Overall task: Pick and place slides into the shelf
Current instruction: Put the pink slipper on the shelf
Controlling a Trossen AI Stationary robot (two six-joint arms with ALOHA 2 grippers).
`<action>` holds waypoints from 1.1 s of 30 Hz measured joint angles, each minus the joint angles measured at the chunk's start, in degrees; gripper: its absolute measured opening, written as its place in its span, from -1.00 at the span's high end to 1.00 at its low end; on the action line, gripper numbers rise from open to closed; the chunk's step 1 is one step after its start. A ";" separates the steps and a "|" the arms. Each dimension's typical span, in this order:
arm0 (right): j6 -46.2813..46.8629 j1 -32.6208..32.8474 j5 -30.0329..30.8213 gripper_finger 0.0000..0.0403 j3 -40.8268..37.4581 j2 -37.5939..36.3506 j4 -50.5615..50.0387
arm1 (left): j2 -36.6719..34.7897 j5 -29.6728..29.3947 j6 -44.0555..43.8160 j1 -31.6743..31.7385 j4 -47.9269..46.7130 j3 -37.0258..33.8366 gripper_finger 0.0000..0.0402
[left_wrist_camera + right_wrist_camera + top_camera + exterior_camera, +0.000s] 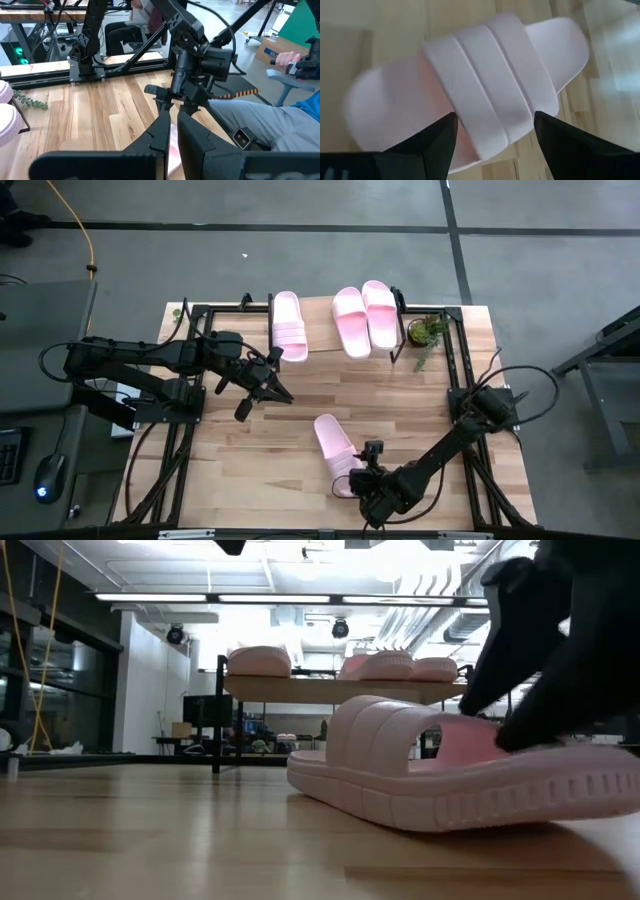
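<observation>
Three pale pink slides (287,325) (350,322) (381,313) lie sole-down on the light-wood shelf (320,308) at the table's far side. The fourth slide (335,446) lies sole-down on the tabletop near the front, and also shows in the low view (450,775). My right gripper (362,470) is open over that slide, with its fingers on either side of the wide strap (490,85). My left gripper (280,390) hovers shut and empty above the table's middle left. My right gripper comes at the slide slanting down from the table's near side, fingers (440,137) astride the strap band. In the low view the lower finger (530,725) reaches to the footbed behind the strap. I cannot tell whether it touches. The slide lies flat on the table.
A small potted plant (428,330) stands at the shelf's right end. Black frame rails (455,370) run along both sides of the table. A seated person (300,65) shows beyond the table in the left wrist view. Bare wood lies between the two grippers.
</observation>
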 joint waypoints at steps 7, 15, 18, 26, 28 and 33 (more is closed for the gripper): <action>-0.01 -0.01 3.32 -0.26 0.07 3.76 0.71 | 0.00 0.00 0.00 0.00 -0.07 0.00 0.88; 0.02 -0.23 6.61 -0.26 -0.07 3.85 0.03 | 0.00 0.00 0.00 0.00 -0.09 0.00 0.88; 0.30 -0.39 7.00 -0.26 -0.07 3.85 0.11 | 0.00 0.00 0.00 0.00 -0.13 0.00 0.88; 2.58 -1.00 6.95 0.00 -0.07 3.85 0.26 | 0.00 0.00 0.00 -0.02 -0.24 0.00 0.88; 2.58 -1.03 7.13 0.14 -0.07 3.85 0.23 | 0.00 -0.02 0.05 -0.02 -0.24 0.00 0.88; 2.60 -1.03 7.50 0.50 -0.07 3.86 0.30 | 0.00 -1.64 0.25 -0.01 -0.13 0.00 0.88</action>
